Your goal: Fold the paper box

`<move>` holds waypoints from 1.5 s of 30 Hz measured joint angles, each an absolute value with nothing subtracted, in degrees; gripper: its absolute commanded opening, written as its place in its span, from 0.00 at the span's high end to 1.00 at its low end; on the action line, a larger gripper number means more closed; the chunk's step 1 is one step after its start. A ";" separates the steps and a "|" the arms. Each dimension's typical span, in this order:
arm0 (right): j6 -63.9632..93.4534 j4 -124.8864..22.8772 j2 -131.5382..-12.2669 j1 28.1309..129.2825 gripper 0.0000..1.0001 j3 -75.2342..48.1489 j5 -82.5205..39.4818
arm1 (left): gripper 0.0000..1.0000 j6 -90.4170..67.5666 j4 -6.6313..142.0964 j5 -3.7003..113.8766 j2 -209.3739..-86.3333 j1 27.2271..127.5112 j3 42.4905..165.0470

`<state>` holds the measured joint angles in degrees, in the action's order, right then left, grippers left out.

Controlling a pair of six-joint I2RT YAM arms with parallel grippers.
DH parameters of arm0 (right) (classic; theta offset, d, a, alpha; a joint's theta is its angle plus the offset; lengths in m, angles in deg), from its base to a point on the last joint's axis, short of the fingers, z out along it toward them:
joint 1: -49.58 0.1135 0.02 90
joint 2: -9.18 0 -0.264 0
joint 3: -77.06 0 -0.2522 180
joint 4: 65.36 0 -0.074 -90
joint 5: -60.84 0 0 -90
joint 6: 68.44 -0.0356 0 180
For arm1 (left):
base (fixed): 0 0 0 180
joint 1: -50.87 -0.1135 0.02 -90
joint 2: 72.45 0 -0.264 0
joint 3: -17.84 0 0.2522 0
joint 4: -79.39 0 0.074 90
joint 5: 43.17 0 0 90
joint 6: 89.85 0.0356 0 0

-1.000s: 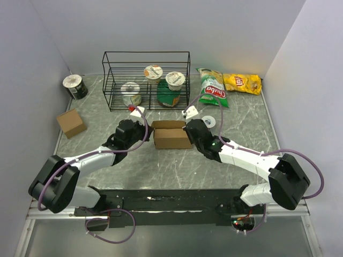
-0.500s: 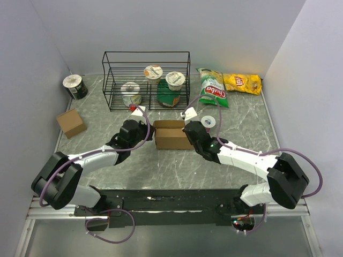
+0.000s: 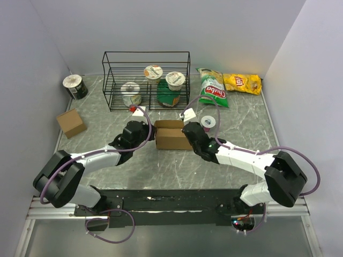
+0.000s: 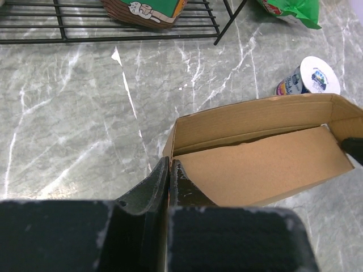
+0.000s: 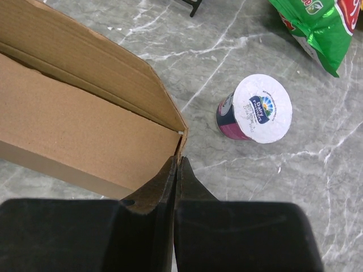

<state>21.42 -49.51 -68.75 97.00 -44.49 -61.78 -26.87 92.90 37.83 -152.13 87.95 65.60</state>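
- Locate the paper box (image 3: pixel 172 135) near the middle of the table (image 3: pixel 246 120), in front of the wire rack (image 3: pixel 146 80). It stands as an oblong brown carton with its top open.
- Check the left gripper (image 4: pixel 170 164). Its fingers are pressed almost together on the thin cardboard wall at the left end of the carton. You see the wall edge run down between them in the left wrist view.
- Check the right gripper (image 5: pixel 177 161). Its fingers are closed tight at the right end corner of the carton, with the end wall pinched between them.
- Note that one long flap stands up along the far side of the carton, and another panel lies sloped inside the opening.
- Note the yogurt cup (image 5: pixel 255 107), upright on the table just beyond the right end of the carton and apart from it.
- Observe the small cardboard box (image 3: pixel 71 122), well apart at the left edge of the table.
- Observe the green bag (image 3: pixel 213 88) and the yellow bag (image 3: pixel 242 83) at the far right.
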 measured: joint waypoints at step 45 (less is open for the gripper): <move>13.20 -44.77 -67.38 97.50 1.00 -45.12 -64.03 | 0.96 -27.59 98.75 25.68 -152.06 97.04 61.82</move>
